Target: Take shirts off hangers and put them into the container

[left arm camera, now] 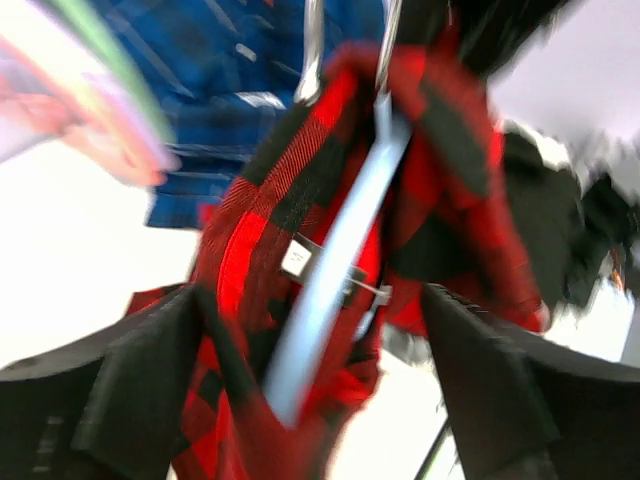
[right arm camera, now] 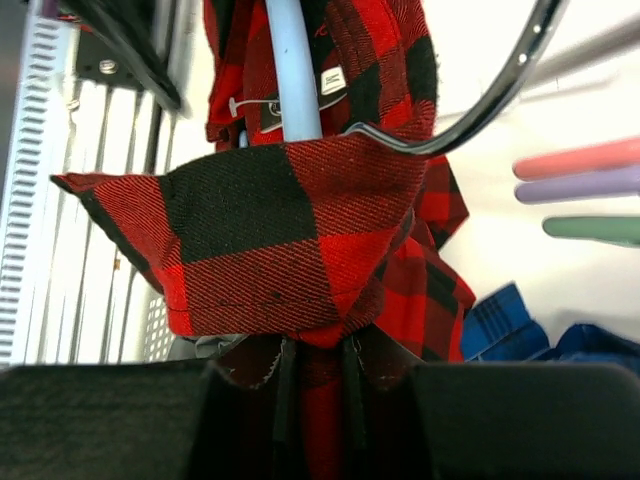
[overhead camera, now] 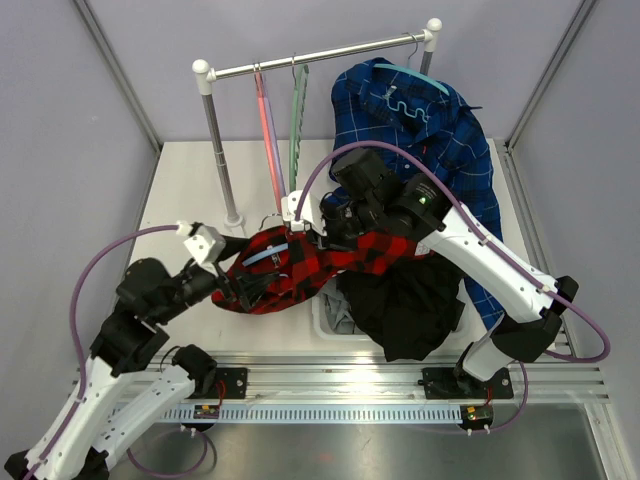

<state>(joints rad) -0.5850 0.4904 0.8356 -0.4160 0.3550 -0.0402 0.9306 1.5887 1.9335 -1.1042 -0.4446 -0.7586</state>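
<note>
The red-and-black plaid shirt [overhead camera: 345, 252] hangs above the tabletop toward its near edge, beside the shallow white mesh basket [overhead camera: 325, 318], with a pale blue plastic hanger [left arm camera: 330, 290] inside it. The right gripper [right arm camera: 315, 375] pinches the cloth — best held firm while the left gripper [left arm camera: 310, 320], spread wide and holding nothing, draws the hanger out.

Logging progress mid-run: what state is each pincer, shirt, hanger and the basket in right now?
Left pincer: open around red plaid shirt.
Right pincer: shut on red plaid shirt.
Red plaid shirt: off rail, on light blue hanger.
Blue plaid shirt: hanging from rail on teal hanger.
Black shirt: off hanger, draped over basket.
Pink hanger, purple hanger, green hanger: bare, on rail.
Basket: mostly covered.
</note>
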